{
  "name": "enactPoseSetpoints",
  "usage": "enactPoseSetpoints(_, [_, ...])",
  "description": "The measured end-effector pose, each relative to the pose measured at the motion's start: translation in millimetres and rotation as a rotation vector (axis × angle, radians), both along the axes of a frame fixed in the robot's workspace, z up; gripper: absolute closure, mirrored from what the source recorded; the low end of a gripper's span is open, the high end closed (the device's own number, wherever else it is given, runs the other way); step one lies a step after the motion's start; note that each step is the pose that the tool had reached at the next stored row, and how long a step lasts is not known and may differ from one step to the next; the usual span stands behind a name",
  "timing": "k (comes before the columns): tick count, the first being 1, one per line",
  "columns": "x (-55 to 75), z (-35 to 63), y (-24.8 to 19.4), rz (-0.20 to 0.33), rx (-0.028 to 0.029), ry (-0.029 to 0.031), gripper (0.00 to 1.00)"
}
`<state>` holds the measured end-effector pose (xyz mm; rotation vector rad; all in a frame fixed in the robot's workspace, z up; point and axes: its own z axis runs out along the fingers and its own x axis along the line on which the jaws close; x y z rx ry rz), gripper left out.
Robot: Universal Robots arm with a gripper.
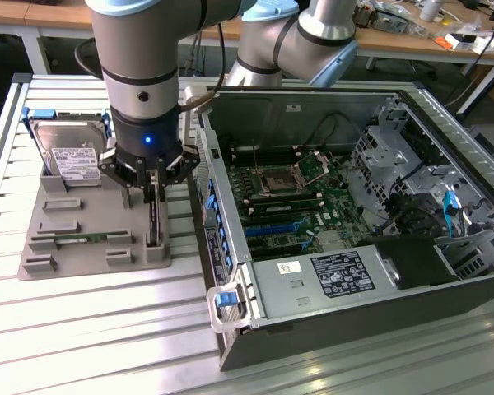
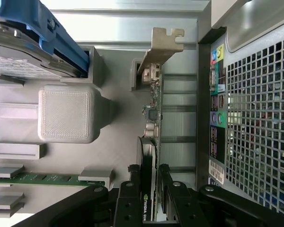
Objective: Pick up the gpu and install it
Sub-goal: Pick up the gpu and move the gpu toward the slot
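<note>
Straddling the gpu (image 2: 153,118), the fingers (image 2: 132,194) of the gripper (image 1: 154,202) are closed, one on each side of the card and clamping it. The gpu is standing on edge in a slot of the gray holder tray (image 1: 74,247), its metal bracket (image 2: 164,45) pointing away from the gripper. The tray is lying just beside the open computer case (image 1: 337,280), on the exterior view's left, with a hard drive (image 1: 66,156) standing at its far end.
</note>
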<state>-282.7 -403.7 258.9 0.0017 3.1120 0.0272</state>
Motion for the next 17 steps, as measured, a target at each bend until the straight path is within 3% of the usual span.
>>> enactPoseSetpoints(17, [0.0, 21.9, 0.0, 0.000, 0.0031, 0.0000, 0.73])
